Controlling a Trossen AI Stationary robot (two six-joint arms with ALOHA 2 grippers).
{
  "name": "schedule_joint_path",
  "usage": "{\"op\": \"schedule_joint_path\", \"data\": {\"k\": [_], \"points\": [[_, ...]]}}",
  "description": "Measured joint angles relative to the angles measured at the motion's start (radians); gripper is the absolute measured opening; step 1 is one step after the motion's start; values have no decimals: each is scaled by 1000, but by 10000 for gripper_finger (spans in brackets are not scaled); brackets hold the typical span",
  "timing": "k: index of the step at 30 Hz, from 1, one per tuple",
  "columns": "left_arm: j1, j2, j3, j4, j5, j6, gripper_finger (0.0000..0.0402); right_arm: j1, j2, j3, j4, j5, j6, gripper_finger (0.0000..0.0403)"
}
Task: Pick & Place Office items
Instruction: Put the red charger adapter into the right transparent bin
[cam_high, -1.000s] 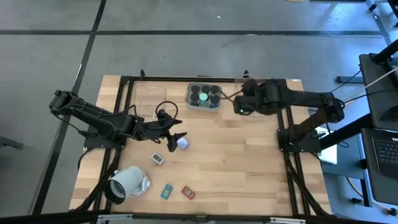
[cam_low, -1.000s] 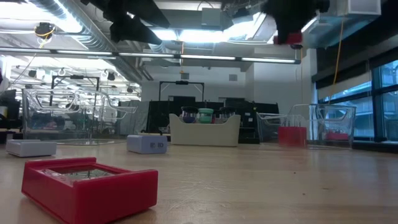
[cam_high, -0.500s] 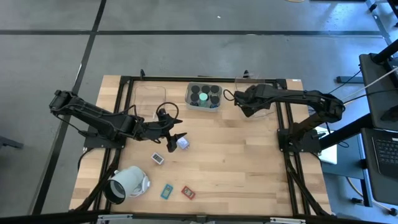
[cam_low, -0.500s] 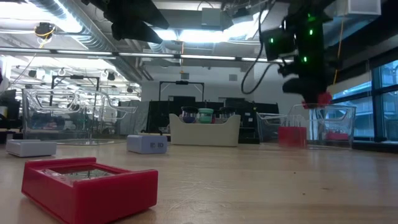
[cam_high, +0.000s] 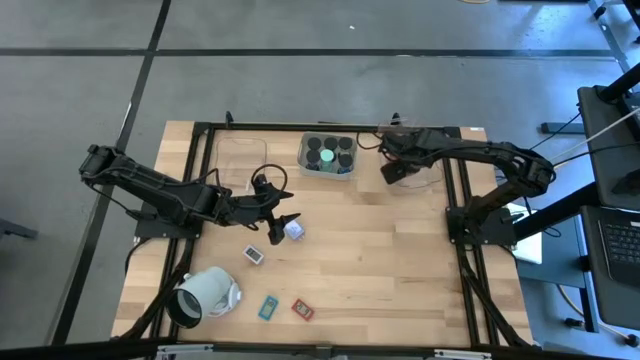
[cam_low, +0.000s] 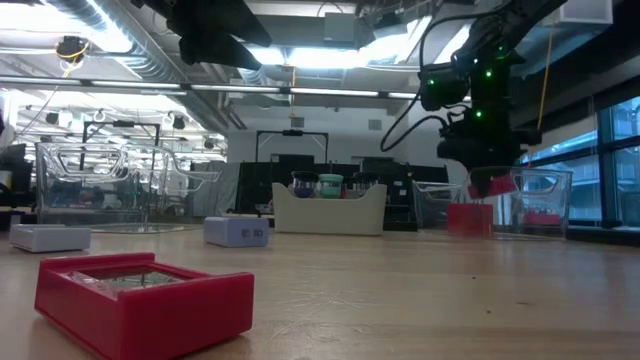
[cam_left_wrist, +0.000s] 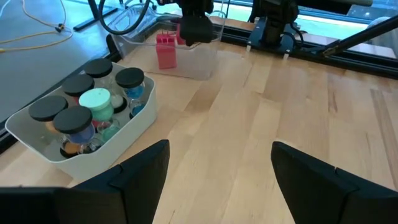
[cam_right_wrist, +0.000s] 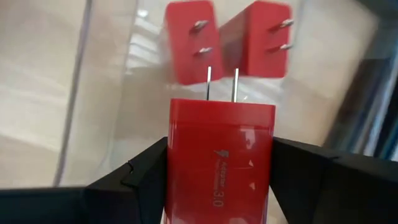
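Grip R (cam_right_wrist: 217, 180) | squeezes red plug block (cam_right_wrist: 219, 158), up over clear tray (cam_high: 425, 165) w/ 2 more red blocks (cam_right_wrist: 189, 46) | grip L (cam_high: 283, 222) part open, by pale blue cube (cam_high: 295, 230)

The worktop (cam_high: 400, 260) is pale wood with a visible grain and a smooth, faintly shiny finish, framed by black metal rails (cam_high: 462, 265). The red charger block (cam_right_wrist: 219, 163) is glossy plastic with two bright metal prongs. The far-right tray (cam_left_wrist: 202, 59) is clear plastic. The white tub (cam_left_wrist: 121, 127) looks like smooth matt plastic; its jars' (cam_left_wrist: 129, 84) lids are matt black, except one in mint green.
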Motion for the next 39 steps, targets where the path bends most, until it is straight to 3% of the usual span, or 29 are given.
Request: {"op": "schedule_joint_path", "data": {"k": [6,39], "points": [[0,0,0,0,0,0,278,-7,0,0,-2,-104,-26,222],[0,0,0,0,4,0,278,-18,111,1,86,-137,-72,222]]}}
